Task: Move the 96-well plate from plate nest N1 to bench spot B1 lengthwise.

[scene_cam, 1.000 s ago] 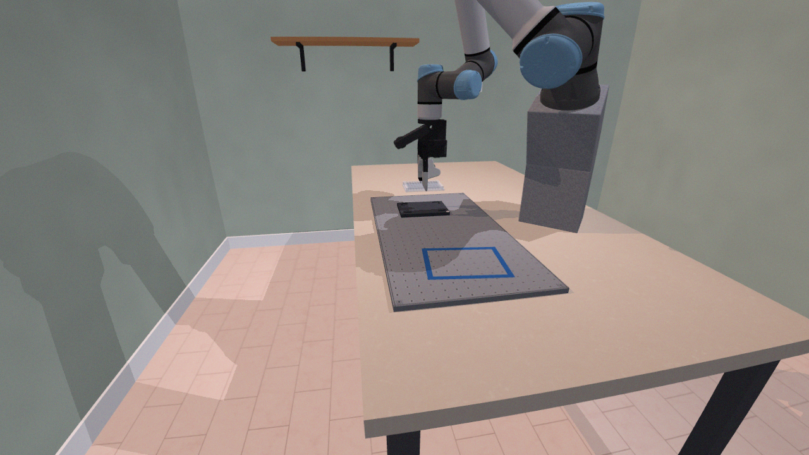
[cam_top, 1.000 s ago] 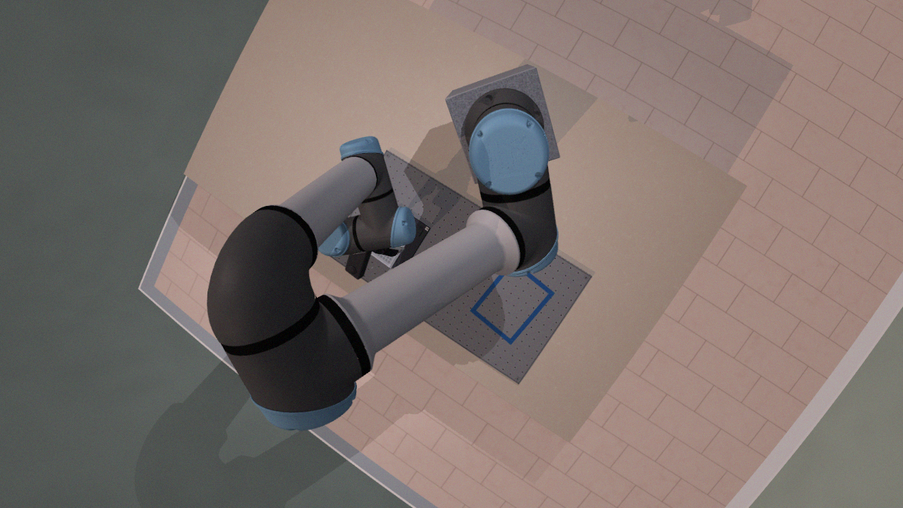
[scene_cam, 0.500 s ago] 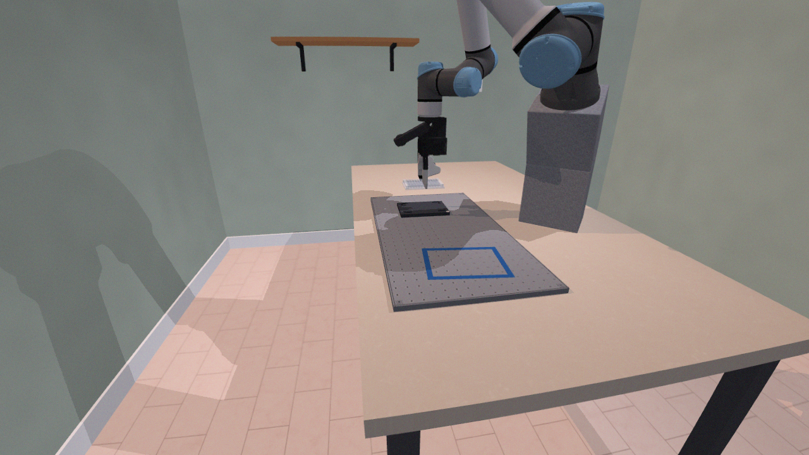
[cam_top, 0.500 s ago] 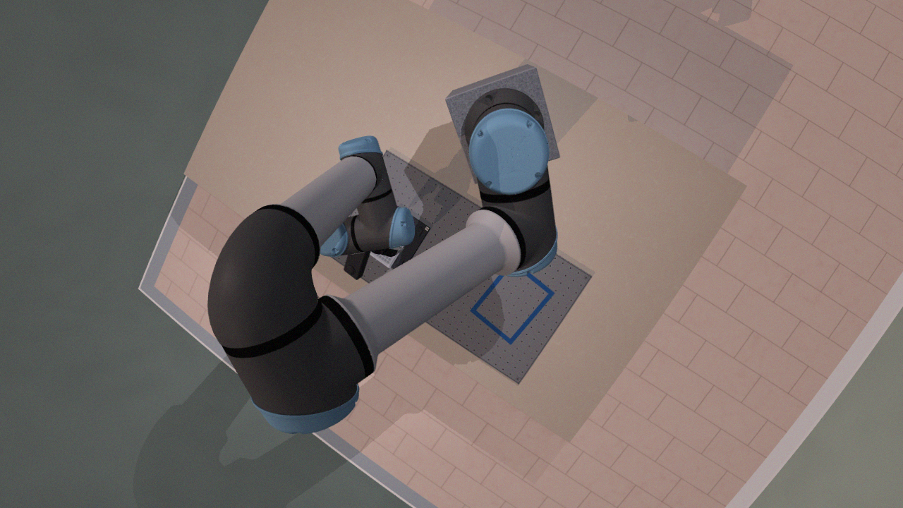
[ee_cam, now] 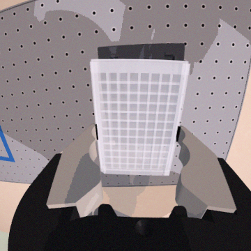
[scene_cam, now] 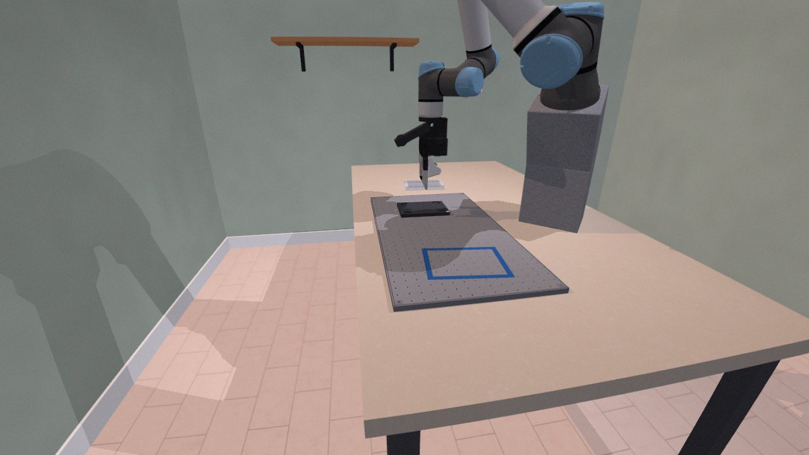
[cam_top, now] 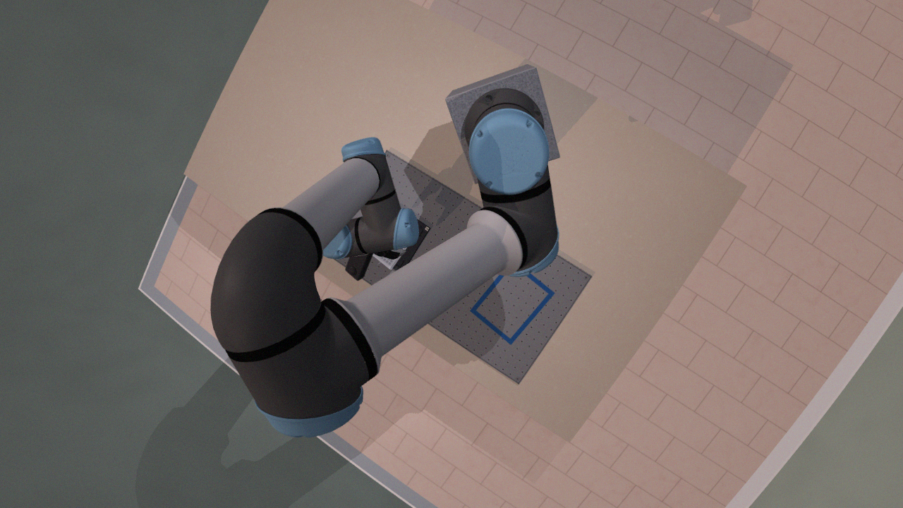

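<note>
One tool (scene_cam: 425,185) (ee_cam: 137,125) is holding one plate (scene_cam: 415,184) (ee_cam: 137,120) between its two fingers. One nest (scene_cam: 423,208) (ee_cam: 141,51) and one blue outline (cam_top: 491,326) (scene_cam: 470,277) (ee_cam: 8,160) are lying on one perforated board (cam_top: 454,315) (scene_cam: 407,288) (ee_cam: 52,80). One worktop (cam_top: 662,221) (scene_cam: 509,351) is carrying the board and one pedestal (cam_top: 463,101) (scene_cam: 557,169). One shelf (scene_cam: 345,41) is resting on two brackets, and two table legs are showing.

So compared with a second ago, the 96-well plate (cam_top: 386,259) (scene_cam: 411,184) (ee_cam: 137,115) and the fingers (scene_cam: 425,186) are a touch higher above the counter (scene_cam: 565,345). Most of that rise was in the first half. Since then the wrist (cam_top: 379,232) has nudged right in the top view, and the elbow (cam_top: 271,283) slid slightly down and right too.
</note>
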You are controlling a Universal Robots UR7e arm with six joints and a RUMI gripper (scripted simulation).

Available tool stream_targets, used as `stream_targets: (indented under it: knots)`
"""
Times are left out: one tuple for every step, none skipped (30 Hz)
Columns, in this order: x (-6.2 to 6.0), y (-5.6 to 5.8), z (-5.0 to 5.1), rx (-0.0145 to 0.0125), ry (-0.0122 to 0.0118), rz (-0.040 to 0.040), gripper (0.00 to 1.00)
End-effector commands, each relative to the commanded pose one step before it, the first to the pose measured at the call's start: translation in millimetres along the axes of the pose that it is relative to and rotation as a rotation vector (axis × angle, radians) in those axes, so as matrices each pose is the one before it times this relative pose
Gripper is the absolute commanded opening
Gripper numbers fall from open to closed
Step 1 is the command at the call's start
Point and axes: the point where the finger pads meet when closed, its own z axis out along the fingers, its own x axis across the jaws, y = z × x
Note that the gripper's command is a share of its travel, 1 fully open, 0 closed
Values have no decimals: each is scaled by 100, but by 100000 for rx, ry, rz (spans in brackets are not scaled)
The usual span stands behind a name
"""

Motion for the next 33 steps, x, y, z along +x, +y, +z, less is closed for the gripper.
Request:
stream_targets:
  knots:
    - [-1682, 219, 21, 108, 316, 2983, 0]
    - [-328, 61, 11, 0, -1, 0, 0]
    - [-328, 61, 11, 0, -1, 0, 0]
    - [-328, 61, 11, 0, -1, 0, 0]
    - [-328, 61, 11, 0, -1, 0, 0]
    - [-328, 61, 11, 0, -1, 0, 0]
    - [-328, 61, 11, 0, -1, 0, 0]
    - [-328, 61, 11, 0, -1, 0, 0]
    - [0, 0, 0, 0, 0, 0, 0]
    - [0, 0, 0, 0, 0, 0, 0]
    - [-329, 60, 12, 0, 0, 0, 0]
    - [-328, 61, 10, 0, -1, 0, 0]
    - [-328, 61, 10, 0, -1, 0, 0]
    - [-328, 61, 10, 0, -1, 0, 0]
    - [-328, 61, 10, 0, -1, 0, 0]
    - [-328, 61, 10, 0, -1, 0, 0]
    - [-328, 61, 10, 0, -1, 0, 0]
    - [-328, 61, 10, 0, -1, 0, 0]
    - [-328, 61, 10, 0, -1, 0, 0]
    - [-328, 61, 11, 0, -1, 0, 0]
    - [-328, 61, 11, 0, -1, 0, 0]
    - [-328, 61, 11, 0, -1, 0, 0]
    - [-328, 61, 11, 0, -1, 0, 0]
    - [-328, 61, 11, 0, -1, 0, 0]
    - [-328, 61, 11, 0, -1, 0, 0]
    - [0, 0, 0, 0, 0, 0, 0]
    - [0, 0, 0, 0, 0, 0, 0]
    - [-329, 60, 12, 0, 0, 0, 0]
    - [-328, 61, 10, 0, -1, 0, 0]
    - [-328, 61, 10, 0, -1, 0, 0]
    - [-328, 61, 10, 0, -1, 0, 0]
    - [-328, 61, 10, 0, -1, 0, 0]
    - [-328, 61, 10, 0, -1, 0, 0]
